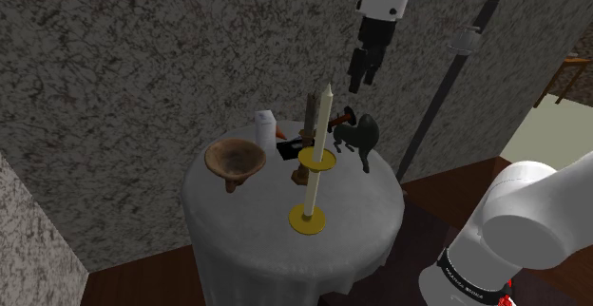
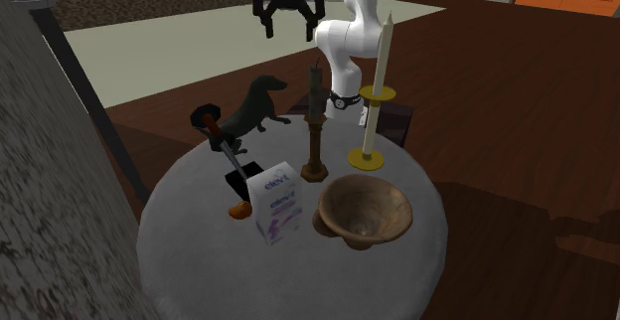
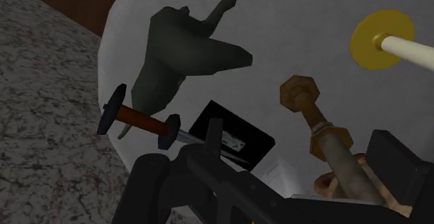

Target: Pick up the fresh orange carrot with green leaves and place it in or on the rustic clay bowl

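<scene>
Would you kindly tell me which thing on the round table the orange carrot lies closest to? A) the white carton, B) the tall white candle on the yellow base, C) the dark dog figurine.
A: in the second exterior view the carrot lies right beside the foot of the white carton, on the side away from the clay bowl.
</scene>
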`<state>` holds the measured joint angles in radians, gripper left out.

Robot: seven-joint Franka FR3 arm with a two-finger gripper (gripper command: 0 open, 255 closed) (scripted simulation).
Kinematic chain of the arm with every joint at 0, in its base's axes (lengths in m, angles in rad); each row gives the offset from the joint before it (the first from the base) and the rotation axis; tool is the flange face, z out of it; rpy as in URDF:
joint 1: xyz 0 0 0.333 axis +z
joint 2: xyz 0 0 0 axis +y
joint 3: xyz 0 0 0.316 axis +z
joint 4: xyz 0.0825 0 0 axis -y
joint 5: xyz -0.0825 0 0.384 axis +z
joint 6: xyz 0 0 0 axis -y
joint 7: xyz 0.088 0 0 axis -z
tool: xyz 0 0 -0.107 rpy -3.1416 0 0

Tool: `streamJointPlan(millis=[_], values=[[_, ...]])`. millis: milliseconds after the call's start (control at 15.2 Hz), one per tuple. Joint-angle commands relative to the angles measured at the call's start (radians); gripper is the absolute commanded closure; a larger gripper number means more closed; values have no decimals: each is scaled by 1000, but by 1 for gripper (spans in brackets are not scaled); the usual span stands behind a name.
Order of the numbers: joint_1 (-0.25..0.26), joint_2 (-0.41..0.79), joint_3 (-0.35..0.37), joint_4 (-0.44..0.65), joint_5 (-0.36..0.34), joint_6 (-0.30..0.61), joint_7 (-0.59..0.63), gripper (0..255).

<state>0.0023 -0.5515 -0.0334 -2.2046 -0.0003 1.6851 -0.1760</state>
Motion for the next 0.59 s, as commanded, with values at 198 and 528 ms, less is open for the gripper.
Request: streamJointPlan(millis=[198, 528], values=[[6, 203, -10, 104, 3, 65, -28, 0], [8, 412, -20, 245, 11, 98, -59, 0]])
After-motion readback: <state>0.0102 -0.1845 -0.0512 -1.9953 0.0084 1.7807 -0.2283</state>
